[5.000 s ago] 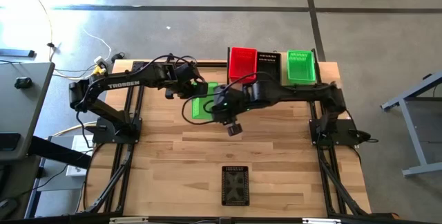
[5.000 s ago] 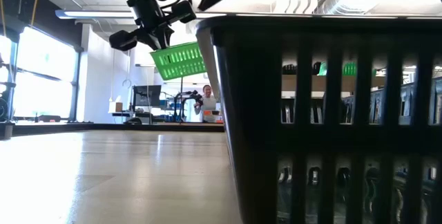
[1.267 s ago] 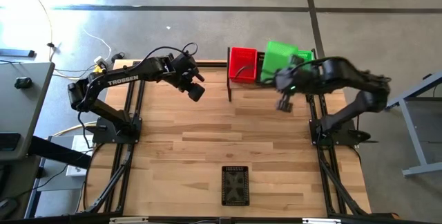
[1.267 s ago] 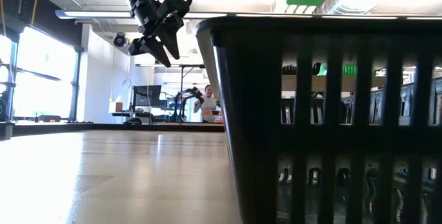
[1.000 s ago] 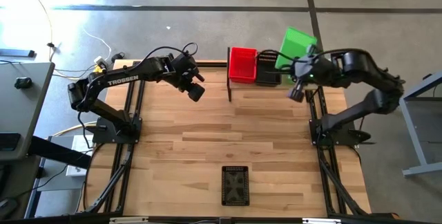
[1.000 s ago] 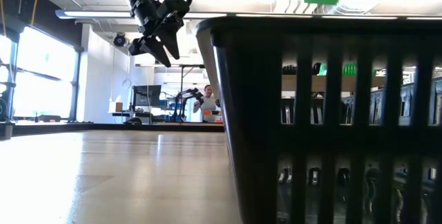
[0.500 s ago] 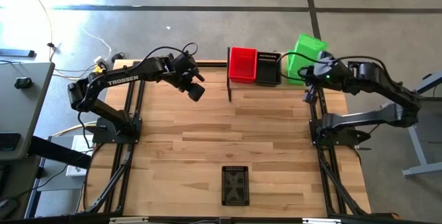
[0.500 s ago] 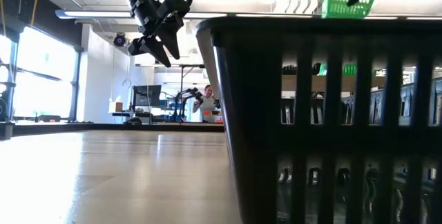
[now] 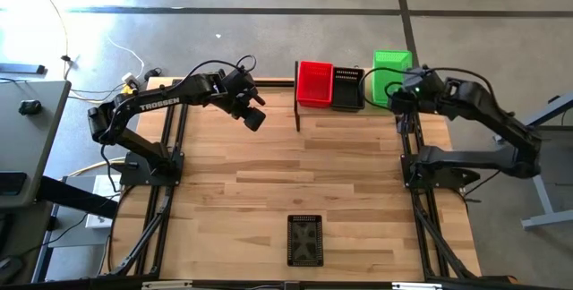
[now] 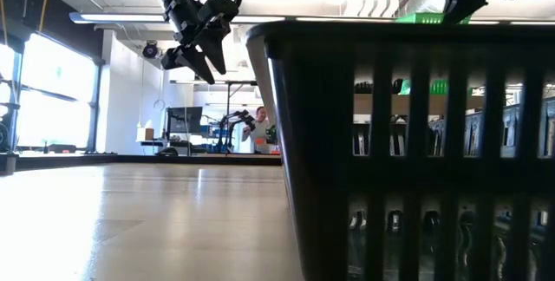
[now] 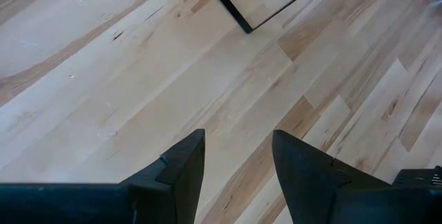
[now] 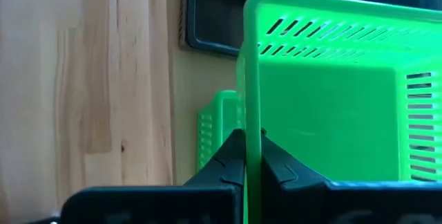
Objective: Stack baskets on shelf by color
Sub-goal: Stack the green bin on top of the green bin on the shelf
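Observation:
My right gripper (image 9: 399,94) is shut on a green basket (image 9: 391,71) over the right end of the shelf (image 9: 298,111). Another green basket (image 12: 215,133) sits below it. A red basket and a black basket (image 9: 347,89) stand on the shelf to its left. One black basket (image 9: 305,239) rests on its base near the table's near edge and fills the low view (image 10: 408,160). My left gripper (image 9: 253,118) hangs open and empty above the table, left of the shelf; it also shows in the left wrist view (image 11: 238,165). My right gripper pinches one wall of the green basket at its rim (image 12: 250,124), with one finger inside the basket and one outside. The basket is held upright, open side up, above the lower green basket. I cannot tell whether the two touch.
The shelf's black posts (image 9: 296,102) stand at its left end, and its corner shows in the left wrist view (image 11: 238,16). Bare wood tabletop (image 9: 304,174) lies between the shelf and the lone black basket. A person (image 10: 260,129) is far off in the room behind.
My right gripper has carried the green basket toward the table's right edge and down over the shelf's right end. The basket was tilted and skewed and now stands square with the shelf.

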Available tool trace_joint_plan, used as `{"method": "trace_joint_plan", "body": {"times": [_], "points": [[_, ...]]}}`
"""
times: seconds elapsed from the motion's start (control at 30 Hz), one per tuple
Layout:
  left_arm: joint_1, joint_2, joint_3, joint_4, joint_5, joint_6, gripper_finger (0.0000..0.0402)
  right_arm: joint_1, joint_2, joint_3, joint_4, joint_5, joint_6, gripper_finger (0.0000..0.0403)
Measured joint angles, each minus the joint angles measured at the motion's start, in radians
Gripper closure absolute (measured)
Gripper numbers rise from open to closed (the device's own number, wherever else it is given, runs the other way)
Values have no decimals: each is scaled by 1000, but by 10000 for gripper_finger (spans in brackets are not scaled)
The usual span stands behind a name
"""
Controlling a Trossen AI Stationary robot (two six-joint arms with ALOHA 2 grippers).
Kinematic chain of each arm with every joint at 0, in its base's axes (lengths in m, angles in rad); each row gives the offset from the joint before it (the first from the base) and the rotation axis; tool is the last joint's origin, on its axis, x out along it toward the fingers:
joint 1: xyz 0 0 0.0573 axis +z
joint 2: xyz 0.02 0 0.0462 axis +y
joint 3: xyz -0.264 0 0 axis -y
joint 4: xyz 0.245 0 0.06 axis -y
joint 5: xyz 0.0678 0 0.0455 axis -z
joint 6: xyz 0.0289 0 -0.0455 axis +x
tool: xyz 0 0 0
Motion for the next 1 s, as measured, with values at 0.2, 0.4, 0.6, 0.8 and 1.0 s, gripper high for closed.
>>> {"method": "trace_joint_plan", "body": {"times": [0.2, 0.4, 0.6, 0.8, 1.0], "points": [[0, 0, 0, 0, -1, 0, 243, -125, 0, -17, 17, -114, -78, 403], [0, 0, 0, 0, -2, 0, 243, -259, 7, -17, 26, -235, -150, 403], [0, 0, 0, 0, -4, 0, 243, -360, 39, -17, 15, -298, -194, 403], [0, 0, 0, 1, -7, 0, 243, -410, 88, -17, -15, -337, -224, 403], [0, 0, 0, 1, -7, 0, 243, -416, 131, -17, -24, -336, -229, 403]]}}
